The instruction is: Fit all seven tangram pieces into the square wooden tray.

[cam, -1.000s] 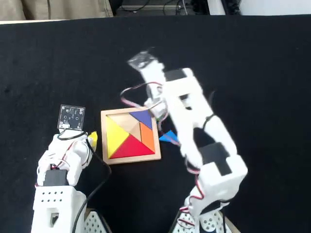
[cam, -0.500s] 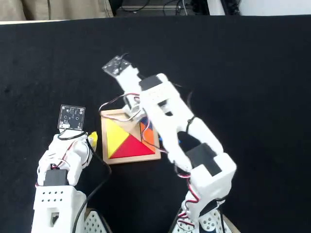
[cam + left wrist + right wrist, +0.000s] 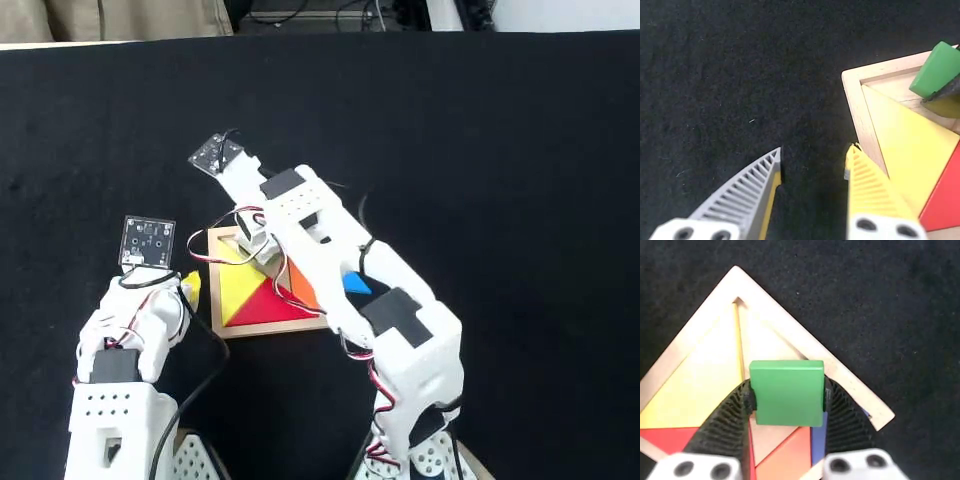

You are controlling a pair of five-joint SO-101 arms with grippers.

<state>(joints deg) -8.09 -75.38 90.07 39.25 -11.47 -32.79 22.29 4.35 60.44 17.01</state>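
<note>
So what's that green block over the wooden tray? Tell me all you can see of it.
The green block is a flat square with rounded edges and plain matte paint. The right tool clamps it by two opposite sides between its dark ribbed fingers. It hangs over a bare wooden patch near one corner of the tray, next to the yellow triangle. Whether it touches the tray floor cannot be told.

Green square piece [image 3: 786, 392] up front; yellow triangle [image 3: 910, 150], red triangle [image 3: 265, 303], orange piece [image 3: 785, 457]; pale wooden tray [image 3: 800, 342], black cloth [image 3: 500, 150].
</note>
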